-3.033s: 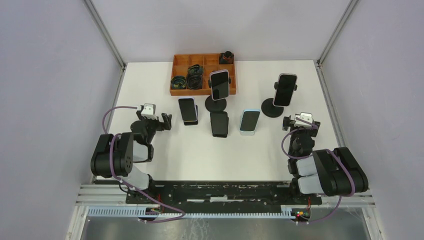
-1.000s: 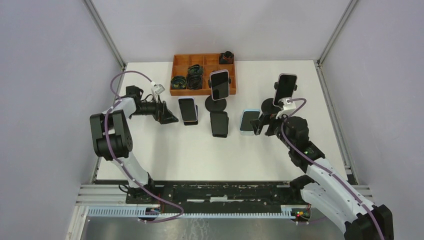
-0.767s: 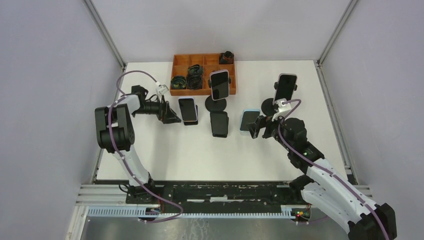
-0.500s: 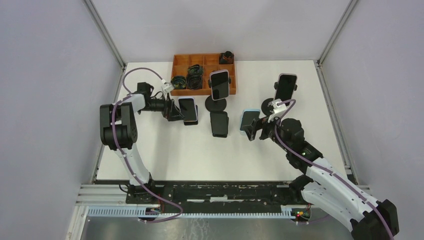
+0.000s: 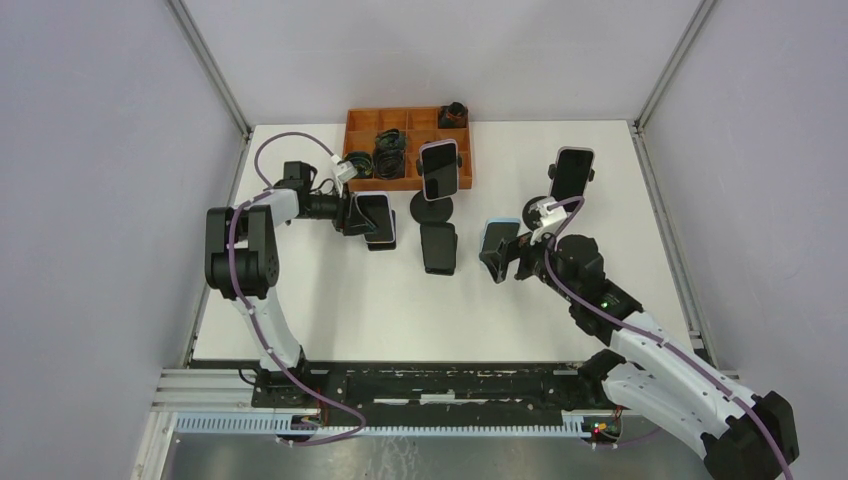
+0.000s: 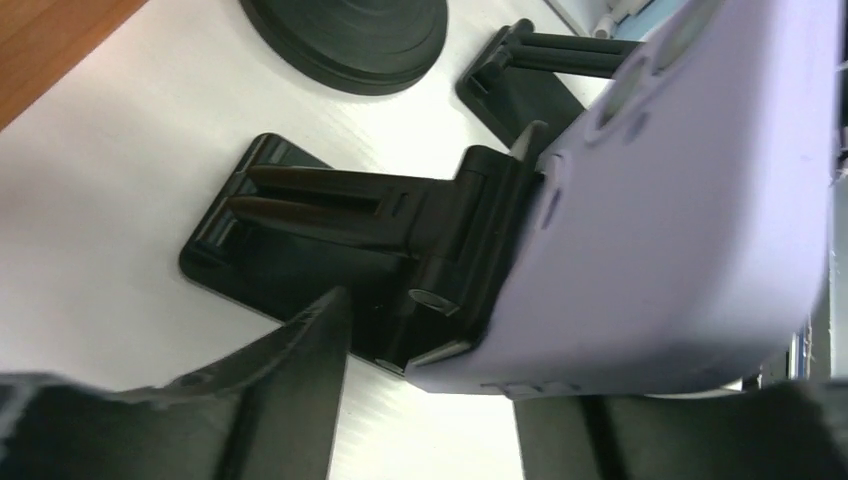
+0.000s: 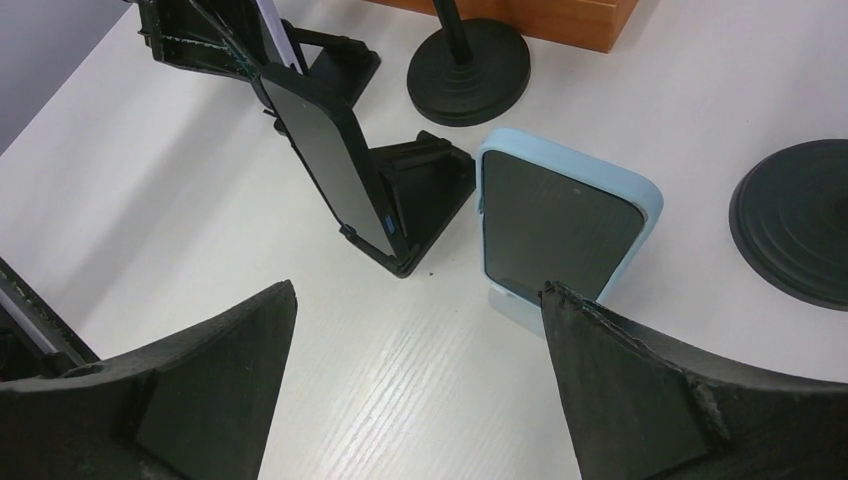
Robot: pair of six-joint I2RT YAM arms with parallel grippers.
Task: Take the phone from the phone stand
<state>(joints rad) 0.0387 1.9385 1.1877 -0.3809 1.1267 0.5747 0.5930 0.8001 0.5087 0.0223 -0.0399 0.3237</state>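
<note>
A lilac-cased phone [image 5: 376, 217] leans on a black folding stand [image 6: 330, 230]; its lilac back [image 6: 690, 190] fills the left wrist view. My left gripper [image 5: 354, 214] is open [image 6: 430, 430], its jaws spread at the phone's lower edge and not closed on it. A light blue phone [image 7: 560, 220] stands on a pale stand, and a black phone [image 7: 330, 160] leans on a black stand. My right gripper [image 5: 506, 258] is open and empty [image 7: 415, 290], just in front of the blue phone [image 5: 499, 234].
Two more phones sit on tall round-based stands [image 5: 440, 168] [image 5: 570, 178]. Their black round bases [image 7: 468, 62] [image 7: 795, 220] stand close behind the low phones. An orange compartment tray [image 5: 362, 125] with dark parts is at the back.
My left gripper has reached rightward up to the lilac phone. My right gripper has risen and moved left, up to the light blue phone. No phone has moved.
</note>
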